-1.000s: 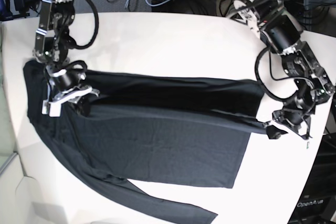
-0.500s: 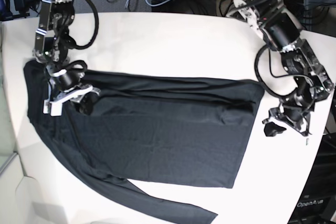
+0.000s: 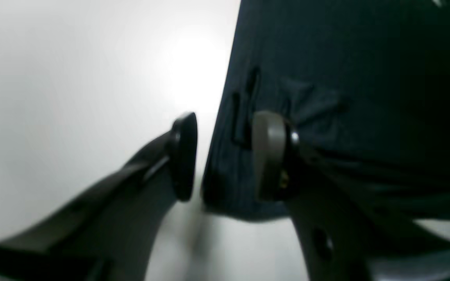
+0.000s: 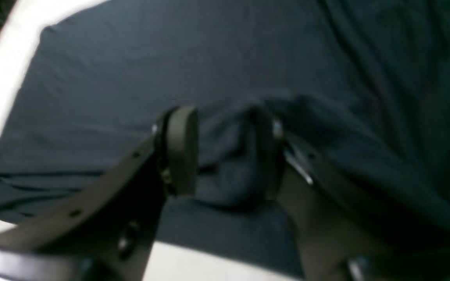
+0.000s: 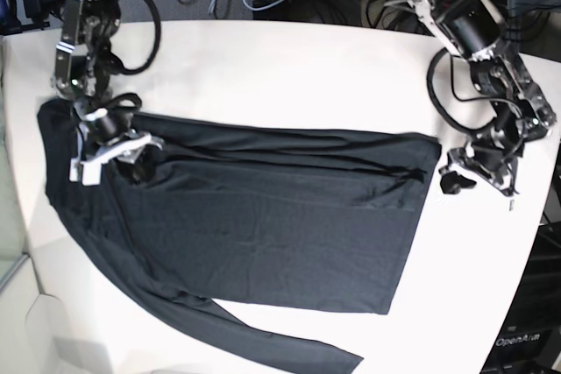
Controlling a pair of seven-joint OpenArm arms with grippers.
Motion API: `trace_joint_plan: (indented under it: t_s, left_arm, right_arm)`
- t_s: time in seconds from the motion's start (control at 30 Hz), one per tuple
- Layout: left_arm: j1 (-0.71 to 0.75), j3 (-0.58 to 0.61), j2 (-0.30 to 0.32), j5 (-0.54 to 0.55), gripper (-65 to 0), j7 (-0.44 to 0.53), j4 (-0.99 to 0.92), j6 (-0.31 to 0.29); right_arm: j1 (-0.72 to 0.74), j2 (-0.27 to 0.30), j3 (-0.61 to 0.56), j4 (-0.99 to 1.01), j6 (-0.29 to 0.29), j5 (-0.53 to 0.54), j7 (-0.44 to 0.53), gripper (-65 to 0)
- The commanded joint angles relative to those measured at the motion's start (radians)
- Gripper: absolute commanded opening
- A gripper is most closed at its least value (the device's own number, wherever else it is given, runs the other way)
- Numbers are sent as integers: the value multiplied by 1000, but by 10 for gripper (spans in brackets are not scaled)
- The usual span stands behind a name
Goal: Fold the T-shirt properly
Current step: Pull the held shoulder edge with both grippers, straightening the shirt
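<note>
We are finding the T-shirt (image 5: pixel 263 216) lying lengthwise across the counter (image 5: pixel 289 76) between both hands; left hand (image 5: pixel 456 183) standing open just off its hem edge; right hand (image 5: pixel 118 153) open over the shoulder end, gripping nothing.

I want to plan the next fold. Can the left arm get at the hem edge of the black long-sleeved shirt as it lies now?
Probably yes. The left pincer stands open just beside the hem edge of the black long-sleeved shirt, and bare white table shows on one side of it.
</note>
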State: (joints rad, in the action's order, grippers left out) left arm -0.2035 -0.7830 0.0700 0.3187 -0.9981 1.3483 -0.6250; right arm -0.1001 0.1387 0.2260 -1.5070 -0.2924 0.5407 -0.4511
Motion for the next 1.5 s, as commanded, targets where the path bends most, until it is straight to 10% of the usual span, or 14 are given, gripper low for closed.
trace_joint_plan:
  t_s: [0.0,0.5,0.83,1.03,1.27,1.47]
  left_arm:
    - [-12,3,7,23,-417,17,18,-9]
    - [-23,195,4,13,-416,38,21,-2]
    - [-12,268,14,10,-420,132,0,1]
    - [-20,268,21,-34,-422,180,-91,1]
    - [-34,313,20,-126,-650,223,-165,1]
    - [-32,313,23,-157,-650,236,-192,1]
  right_arm:
    - [7,25,3,-19,-6,14,27,-381]
    - [-33,167,51,-14,-6,12,36,-317]
    - [-3,169,138,142,-6,12,38,-641]
    - [23,201,135,242,-6,12,31,-650]
    - [20,220,115,273,-8,12,36,-650]
    - [13,220,98,273,-8,11,30,-650]
